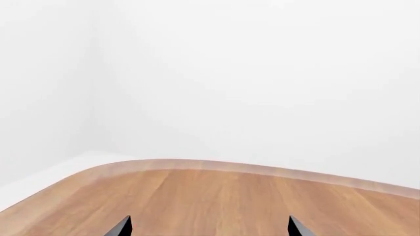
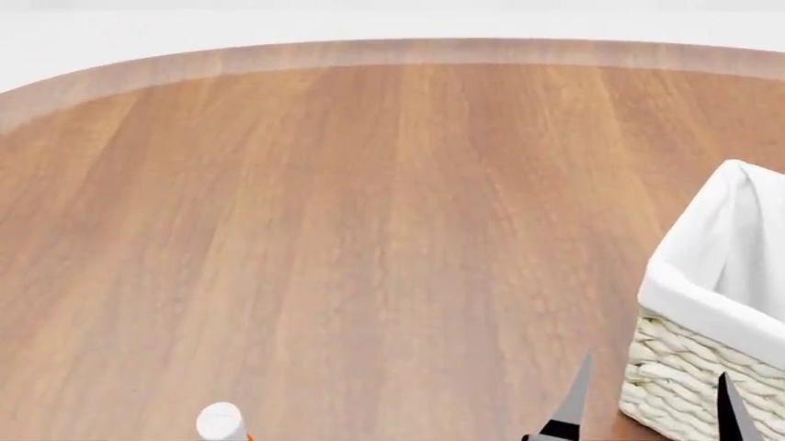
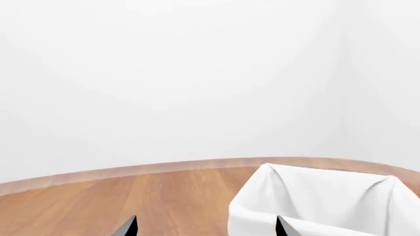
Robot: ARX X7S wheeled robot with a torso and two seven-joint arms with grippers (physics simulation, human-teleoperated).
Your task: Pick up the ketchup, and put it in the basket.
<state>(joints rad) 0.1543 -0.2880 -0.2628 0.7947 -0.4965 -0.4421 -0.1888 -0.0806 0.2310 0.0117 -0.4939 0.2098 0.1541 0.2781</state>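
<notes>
Of the ketchup [image 2: 222, 424] only the white cap and a sliver of orange body show, at the bottom edge of the head view, left of centre. The basket [image 2: 687, 367], cream wicker with a white cloth liner, stands at the right edge; it also shows in the right wrist view [image 3: 315, 206]. My right gripper [image 2: 650, 412] is open and empty, its fingertips in front of the basket's near left corner. In its own view [image 3: 206, 227] the jaws stand wide apart. My left gripper [image 1: 208, 227] is open and empty over bare wood; it is outside the head view.
The wooden table [image 2: 368, 230] has a rounded far edge [image 2: 405, 50], with white wall and floor beyond. The table's curved edge also shows in the left wrist view [image 1: 217, 167].
</notes>
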